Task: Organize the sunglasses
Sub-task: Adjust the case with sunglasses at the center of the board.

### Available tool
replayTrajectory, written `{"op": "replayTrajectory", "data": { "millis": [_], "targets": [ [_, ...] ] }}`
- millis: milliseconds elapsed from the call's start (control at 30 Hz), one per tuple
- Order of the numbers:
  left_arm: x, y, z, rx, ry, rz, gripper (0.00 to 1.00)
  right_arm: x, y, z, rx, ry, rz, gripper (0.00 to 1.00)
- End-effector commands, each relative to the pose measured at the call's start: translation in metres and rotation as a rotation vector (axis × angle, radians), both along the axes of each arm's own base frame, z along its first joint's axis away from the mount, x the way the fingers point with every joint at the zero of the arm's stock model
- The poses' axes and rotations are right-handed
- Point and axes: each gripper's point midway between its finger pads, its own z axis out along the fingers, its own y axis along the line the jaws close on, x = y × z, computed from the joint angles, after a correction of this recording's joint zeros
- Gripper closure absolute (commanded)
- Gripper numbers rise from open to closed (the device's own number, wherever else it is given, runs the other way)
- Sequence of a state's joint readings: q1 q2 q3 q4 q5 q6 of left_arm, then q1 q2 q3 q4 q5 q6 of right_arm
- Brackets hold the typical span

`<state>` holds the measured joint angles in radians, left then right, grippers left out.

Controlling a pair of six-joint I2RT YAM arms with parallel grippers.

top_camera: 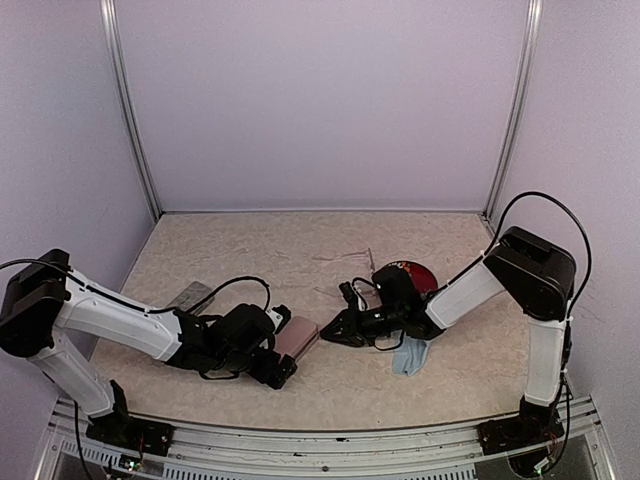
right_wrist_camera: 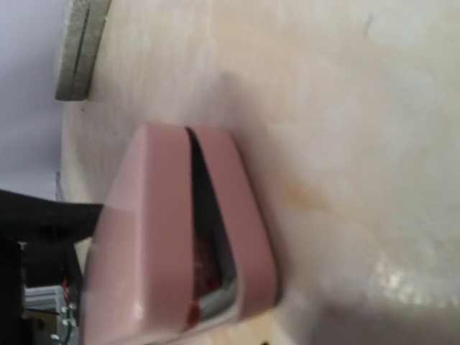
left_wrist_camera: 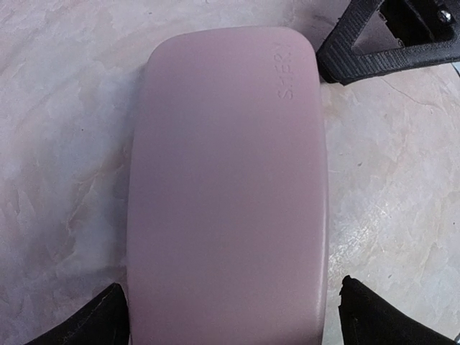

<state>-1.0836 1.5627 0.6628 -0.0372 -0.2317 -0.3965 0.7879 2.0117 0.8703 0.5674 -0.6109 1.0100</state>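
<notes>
Right wrist view: pink case ajar on red sunglasses, left gripper released astride it, right gripper unreadable; unlatched lid may reopen.

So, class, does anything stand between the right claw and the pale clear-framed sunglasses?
Nothing visible: only bare table lies between the right claw and the pale clear-framed sunglasses; the oblong pink case lies off to the side.

We see the oblong pink case with a smooth, matt, leather-like skin, the beige marbled table smooth and faintly glossy, and ribbed matt black plastic fingers on the right pincer.
</notes>
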Motion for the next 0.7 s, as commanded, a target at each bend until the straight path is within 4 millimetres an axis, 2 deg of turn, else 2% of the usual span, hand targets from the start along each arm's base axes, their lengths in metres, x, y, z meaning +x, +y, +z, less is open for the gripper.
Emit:
{"op": "replayTrajectory", "data": {
  "millis": [0,167,367,467,567,667],
  "targets": [
    [0.001,0.0,0.007,-0.035,0.0,0.011,0.01,0.002,-0.007,0.006,-0.035,-0.05,0.017,0.81],
    [0.002,0.0,0.015,-0.077,-0.002,0.016,0.01,0.002,-0.011,0.014,-0.057,-0.107,0.031,0.78],
    [0.005,0.009,0.03,-0.191,0.029,0.043,0.01,0.012,-0.008,0.025,-0.092,-0.176,0.029,0.54],
    [0.006,0.017,0.03,-0.217,0.05,0.058,0.01,0.016,-0.001,0.026,-0.092,-0.184,0.04,0.46],
    [0.005,0.023,0.027,-0.229,0.072,0.071,0.02,0.021,0.008,0.024,-0.093,-0.187,0.055,0.43],
    [0.004,0.025,0.02,-0.24,0.101,0.082,0.09,0.022,0.018,0.018,-0.097,-0.18,0.076,0.42]
  ]
}}
